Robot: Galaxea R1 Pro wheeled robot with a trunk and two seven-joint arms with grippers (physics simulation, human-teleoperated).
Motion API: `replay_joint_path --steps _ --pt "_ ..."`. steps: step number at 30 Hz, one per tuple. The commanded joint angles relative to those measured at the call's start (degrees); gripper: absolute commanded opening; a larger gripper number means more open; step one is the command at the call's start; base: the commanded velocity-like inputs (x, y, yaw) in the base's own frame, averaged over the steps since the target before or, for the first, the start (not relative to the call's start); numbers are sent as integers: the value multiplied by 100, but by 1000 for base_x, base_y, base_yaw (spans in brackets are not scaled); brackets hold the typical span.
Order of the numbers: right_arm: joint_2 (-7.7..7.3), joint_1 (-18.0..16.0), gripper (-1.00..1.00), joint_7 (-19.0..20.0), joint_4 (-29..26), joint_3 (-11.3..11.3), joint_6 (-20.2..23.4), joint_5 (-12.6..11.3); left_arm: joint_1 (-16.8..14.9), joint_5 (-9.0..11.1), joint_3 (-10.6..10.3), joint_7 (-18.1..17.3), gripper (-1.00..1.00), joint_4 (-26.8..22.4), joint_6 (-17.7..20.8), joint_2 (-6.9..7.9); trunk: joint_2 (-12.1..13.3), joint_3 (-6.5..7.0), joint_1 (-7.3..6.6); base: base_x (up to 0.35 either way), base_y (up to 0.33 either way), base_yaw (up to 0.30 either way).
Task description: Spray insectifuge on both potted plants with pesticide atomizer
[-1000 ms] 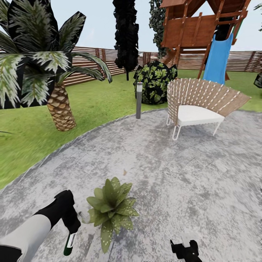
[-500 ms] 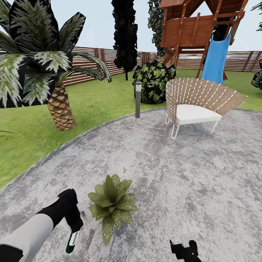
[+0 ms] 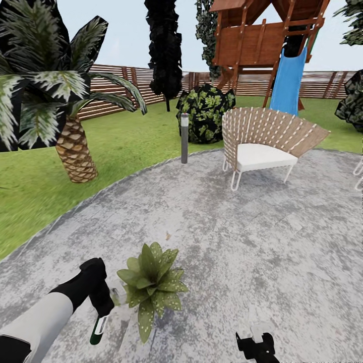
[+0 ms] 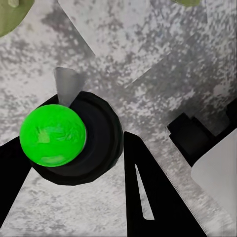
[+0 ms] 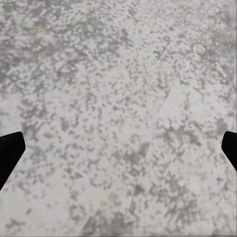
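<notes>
A potted plant (image 3: 151, 288), a low rosette of speckled green leaves, stands on the grey paved patio (image 3: 242, 237) of the garden. Its pot is hidden under the leaves. My left gripper (image 3: 102, 306) hangs just left of the plant, shut on the pesticide atomizer (image 3: 98, 328), a slim dark green bottle with a pale label that points down. In the left wrist view the atomizer's bright green end (image 4: 53, 134) sits between the black fingers (image 4: 148, 192) of the left gripper (image 4: 79, 165). My right gripper (image 3: 257, 347) is low at the front right, open over bare paving (image 5: 118, 150).
A woven chair (image 3: 262, 141) stands at the patio's far side, with a short grey post light (image 3: 184, 138) at the lawn edge. On the grass are a palm (image 3: 73, 146) to the left, a dark bush (image 3: 204, 112), and a wooden play tower with a blue slide (image 3: 287, 83). A slat fence (image 3: 116, 88) lies behind.
The whole picture has slid a little left, so the camera has turned right. The left gripper still holds the atomizer beside the plant, the bottle slightly higher in the picture.
</notes>
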Motion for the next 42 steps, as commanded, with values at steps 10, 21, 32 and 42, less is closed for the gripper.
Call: replay_joint_path --steps 10,21,32,42 --pt "-1 -8 100 -32 4 49 -16 -23 19 -12 -24 -13 -100 -8 50 -27 -2 -5 -1 -22 293 -12" --pt "-1 -5 100 -32 3 49 -16 -25 75 -12 -45 12 -100 56 38 -38 -2 -5 -1 62 252 -256" --pt "-1 -4 100 -32 -4 48 -16 -36 88 -12 -43 19 -100 68 24 -11 -2 -5 -1 1 6 -209" --pt "-1 -2 100 -32 -4 40 -16 -37 88 -12 -34 21 -100 68 42 -9 -2 -5 -1 -233 165 -193"
